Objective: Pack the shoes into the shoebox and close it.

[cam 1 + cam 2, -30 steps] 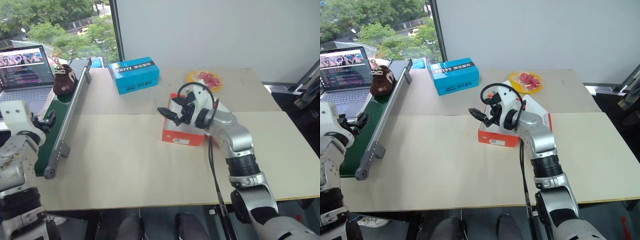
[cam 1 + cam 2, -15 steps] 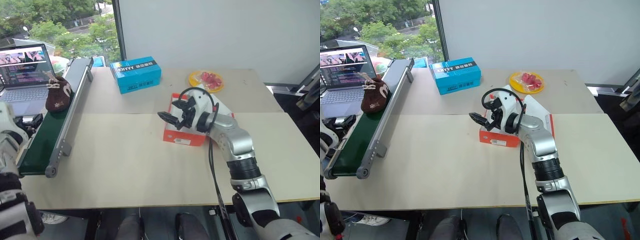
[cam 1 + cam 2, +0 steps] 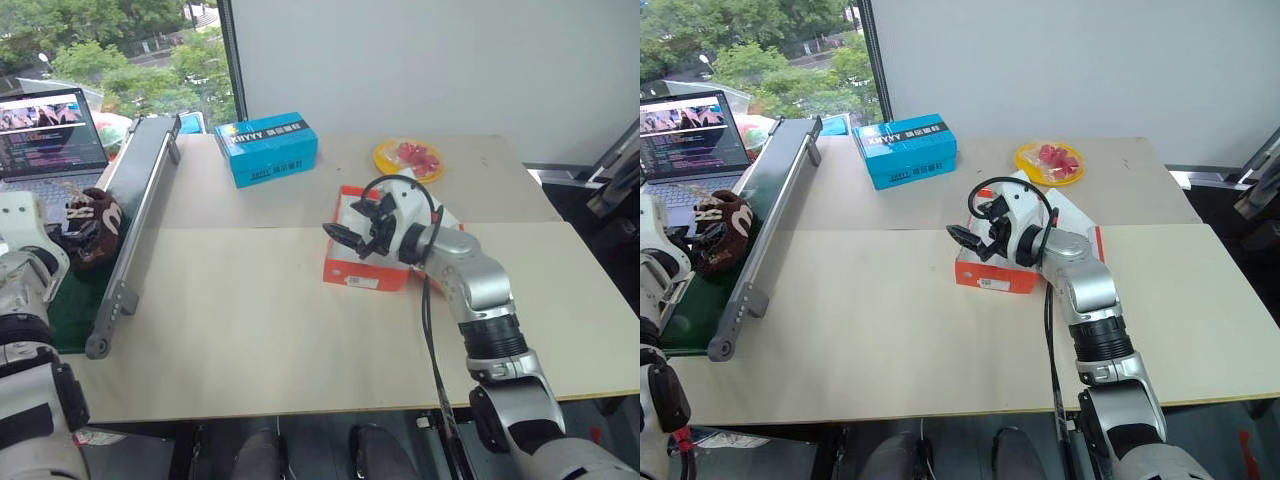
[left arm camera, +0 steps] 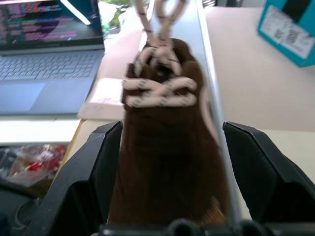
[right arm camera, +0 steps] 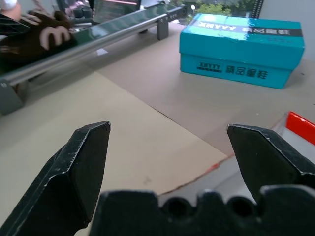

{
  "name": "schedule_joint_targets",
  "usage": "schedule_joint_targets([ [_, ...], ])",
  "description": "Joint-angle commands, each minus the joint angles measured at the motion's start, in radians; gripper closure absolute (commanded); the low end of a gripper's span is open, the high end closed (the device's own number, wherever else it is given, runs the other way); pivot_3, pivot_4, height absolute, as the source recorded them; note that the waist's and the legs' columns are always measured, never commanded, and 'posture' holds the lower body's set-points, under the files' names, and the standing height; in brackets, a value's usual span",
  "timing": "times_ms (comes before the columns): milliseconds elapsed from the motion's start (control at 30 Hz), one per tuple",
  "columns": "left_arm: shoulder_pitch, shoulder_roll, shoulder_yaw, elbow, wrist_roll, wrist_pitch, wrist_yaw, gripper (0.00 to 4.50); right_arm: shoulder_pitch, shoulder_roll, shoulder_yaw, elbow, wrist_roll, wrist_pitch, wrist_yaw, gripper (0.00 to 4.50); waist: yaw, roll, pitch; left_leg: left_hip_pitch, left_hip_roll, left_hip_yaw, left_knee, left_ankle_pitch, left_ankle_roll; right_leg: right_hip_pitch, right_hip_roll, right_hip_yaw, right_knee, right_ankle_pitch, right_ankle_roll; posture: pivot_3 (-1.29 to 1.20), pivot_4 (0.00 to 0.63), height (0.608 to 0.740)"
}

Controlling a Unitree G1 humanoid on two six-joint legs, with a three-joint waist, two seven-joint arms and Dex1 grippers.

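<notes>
At the far left, a dark brown shoe (image 3: 718,228) with pale laces lies on the green conveyor belt (image 3: 685,305), beside the laptop (image 3: 685,150). The left gripper (image 4: 170,162) is at this shoe: in the left wrist view the shoe sits between the two black fingers (image 4: 93,167), which stand wide on both sides of it. I cannot tell if the fingers already touch its sides.

Further right, behind the middle of the table (image 3: 890,330), stands a blue box (image 3: 907,149) with white lettering. The orange-red shoebox (image 3: 985,272) stands near the centre of the table, with its lid open. The right gripper (image 3: 967,238) hovers over the left edge of the shoebox, with its fingers spread wide and nothing between them. Behind the shoebox is a yellow plate (image 3: 1048,160) with red pieces on it.
</notes>
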Motion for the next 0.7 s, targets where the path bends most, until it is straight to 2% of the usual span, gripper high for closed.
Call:
schedule_joint_targets([
  [33, 0.02, 0.0, -0.005, -0.01, -0.014, 0.07, -0.023, 1.0, -0.015, -0.008, -0.012, -0.011, -0.003, -0.009, -0.009, 0.01, 0.001, 0.0, 0.0, 0.0, 0.0, 0.0, 0.0, 0.0, 0.0, 0.0, 0.0, 0.0, 0.0, 0.0, 0.0, 0.0, 0.15, 0.74],
  [67, 0.03, -0.006, -0.008, -0.015, -0.018, 0.091, -0.035, 1.52, -0.017, -0.008, -0.011, -0.008, -0.004, -0.009, -0.012, 0.0, 0.001, 0.0, 0.0, 0.0, 0.0, 0.0, 0.0, 0.0, 0.0, 0.0, 0.0, 0.0, 0.0, 0.0, 0.0, 0.0, 0.15, 0.74],
  [100, 0.047, -0.017, -0.012, -0.041, -0.028, 0.123, -0.06, 1.73, -0.021, -0.008, -0.011, -0.008, -0.007, -0.008, -0.015, 0.0, 0.001, 0.0, 0.0, 0.001, 0.0, 0.0, 0.0, 0.0, 0.0, 0.0, 0.0, 0.0, 0.0, 0.0, 0.0, 0.0, 0.15, 0.74],
  [200, 0.088, -0.041, -0.01, -0.136, -0.058, 0.168, -0.092, 2.82, -0.03, -0.007, -0.013, -0.01, -0.007, -0.005, -0.02, 0.0, 0.009, 0.001, 0.0, 0.002, 0.0, 0.001, 0.0, 0.0, -0.001, 0.001, -0.001, 0.0, -0.001, 0.0, 0.0, 0.0, 0.15, 0.74],
  [367, 0.112, -0.076, 0.031, -0.311, -0.125, 0.223, -0.084, 4.2, -0.032, -0.01, -0.014, -0.012, -0.007, -0.001, -0.024, 0.0, 0.034, 0.001, 0.0, 0.003, 0.0, 0.0, 0.0, 0.001, -0.001, 0.004, -0.003, -0.003, -0.001, 0.0, 0.0, 0.0, 0.15, 0.74],
  [567, 0.047, -0.129, 0.059, -0.595, -0.206, 0.329, -0.011, 4.29, -0.037, 0.002, -0.047, -0.03, 0.039, 0.051, -0.034, 0.0, 0.034, -0.003, 0.002, -0.007, 0.0, -0.005, 0.002, 0.002, -0.002, 0.001, -0.003, -0.009, 0.0, 0.001, 0.0, 0.0, 0.15, 0.74],
  [700, -0.04, -0.234, 0.011, -0.801, -0.272, 0.434, 0.056, 4.29, -0.1, 0.102, -0.236, -0.043, 0.243, 0.216, -0.134, 0.0, 0.028, -0.003, 0.002, -0.011, 0.0, -0.009, 0.004, 0.003, -0.002, -0.001, -0.002, -0.01, 0.0, 0.001, 0.0, 0.0, 0.15, 0.74],
])
